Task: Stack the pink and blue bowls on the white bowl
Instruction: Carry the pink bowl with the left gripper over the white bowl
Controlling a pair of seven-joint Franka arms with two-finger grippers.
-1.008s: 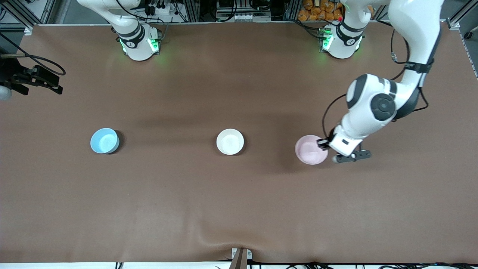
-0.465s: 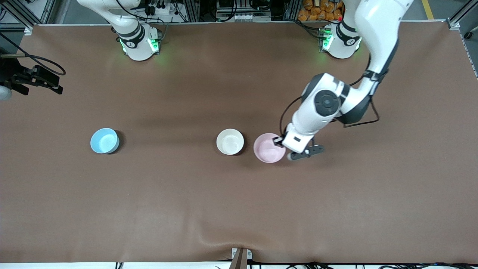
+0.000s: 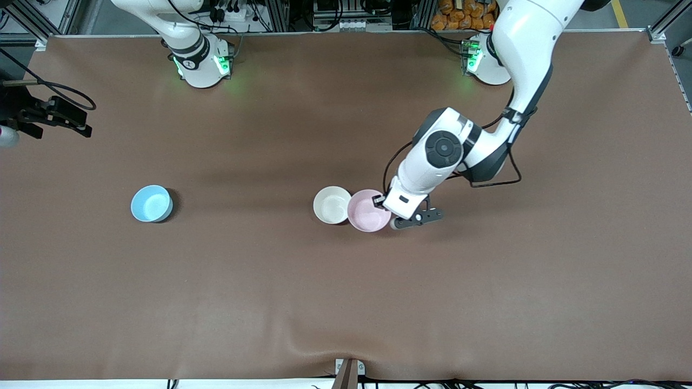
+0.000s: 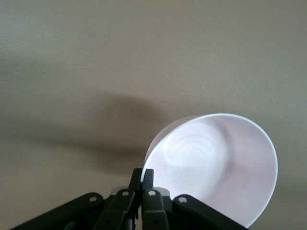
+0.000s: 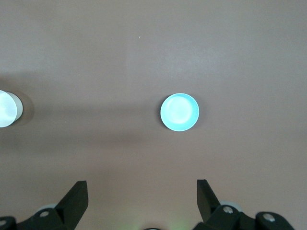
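My left gripper point(image 3: 381, 203) is shut on the rim of the pale pink bowl point(image 3: 367, 212) and holds it tilted just above the table. In the front view the pink bowl's rim overlaps the edge of the cream-white bowl point(image 3: 331, 204), on the side toward the left arm's end. The left wrist view shows the gripper point(image 4: 142, 171) pinching the pink bowl's rim point(image 4: 216, 163). The light blue bowl point(image 3: 151, 203) stands alone toward the right arm's end. My right gripper point(image 5: 141, 184) is open and empty, high over the blue bowl point(image 5: 180, 112); it shows at the edge of the front view.
A brown cloth covers the table point(image 3: 346, 292). The black device at the edge at the right arm's end is my right gripper. A small bracket point(image 3: 348, 373) sits at the table edge nearest the front camera. The white bowl shows at the right wrist view's edge point(image 5: 7, 109).
My left gripper has carried the pink bowl from the left arm's end of the table toward the white bowl, until their rims overlap in view. The blue and white bowls have not moved.
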